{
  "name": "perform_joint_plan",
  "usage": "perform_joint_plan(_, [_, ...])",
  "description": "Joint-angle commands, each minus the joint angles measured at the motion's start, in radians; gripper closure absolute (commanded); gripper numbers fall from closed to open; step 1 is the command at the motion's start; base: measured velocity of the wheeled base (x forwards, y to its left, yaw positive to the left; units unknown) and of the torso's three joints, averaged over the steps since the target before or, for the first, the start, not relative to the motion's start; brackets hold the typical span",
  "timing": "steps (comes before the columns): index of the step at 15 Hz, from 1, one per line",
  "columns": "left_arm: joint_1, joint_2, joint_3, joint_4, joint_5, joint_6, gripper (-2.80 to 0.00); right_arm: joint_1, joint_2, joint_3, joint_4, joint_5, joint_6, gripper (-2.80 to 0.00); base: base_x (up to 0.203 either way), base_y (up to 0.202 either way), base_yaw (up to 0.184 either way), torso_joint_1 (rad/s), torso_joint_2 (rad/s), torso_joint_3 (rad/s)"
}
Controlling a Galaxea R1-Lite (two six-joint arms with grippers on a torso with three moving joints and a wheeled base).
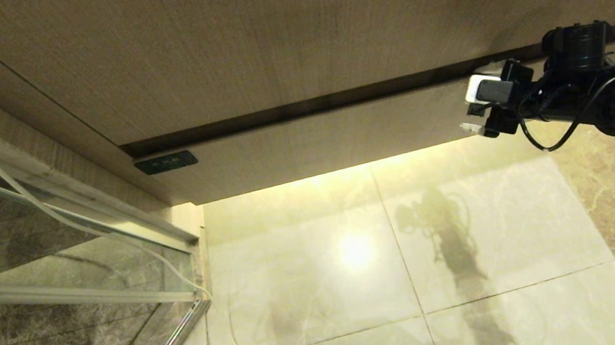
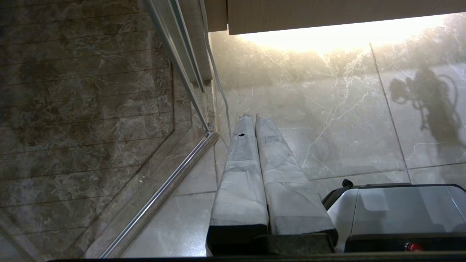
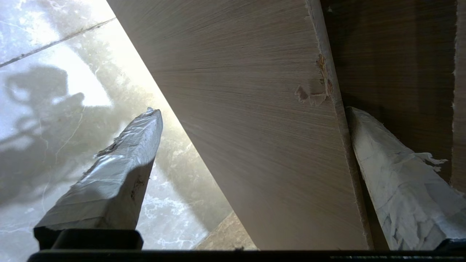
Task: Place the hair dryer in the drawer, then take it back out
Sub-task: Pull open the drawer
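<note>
— So, right gripper?
— Fingers spreading wide, straddling the drawer front at its right end, one finger tucking into the gap above.
— Hair dryer?
— Not showing. Left gripper is hanging pressed together over the floor.

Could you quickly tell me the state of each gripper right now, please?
Left gripper: shut, holding nothing, parked over the floor.
Right gripper: open, its fingers astride the drawer front, not clamped.

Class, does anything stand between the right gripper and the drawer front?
Nothing visible: the open right gripper straddles the drawer front at its right end, one finger in the gap above.
</note>
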Motion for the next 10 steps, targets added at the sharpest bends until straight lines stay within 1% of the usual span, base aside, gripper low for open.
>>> perform_joint_plan(1, [0.000,0.000,0.002,0.000,-0.001,0.000,0.00,0.003,-0.008,0.008,-0.002,0.001,-0.008,-2.80,0.000,0.000,0.000,0.000,0.00,0.000])
perform_joint_plan(5, [0.000,0.000,0.000,0.000,-0.001,0.000,0.00,0.004,-0.047,0.058,0.033,-0.018,-0.001,-2.80,0.000,0.000,0.000,0.000,0.00,0.000])
perform_joint_plan(10, [0.000,0.000,0.000,0.000,-0.001,0.000,0.00,0.003,-0.107,0.132,0.034,-0.018,-0.001,-2.80,0.000,0.000,0.000,0.000,0.00,0.000])
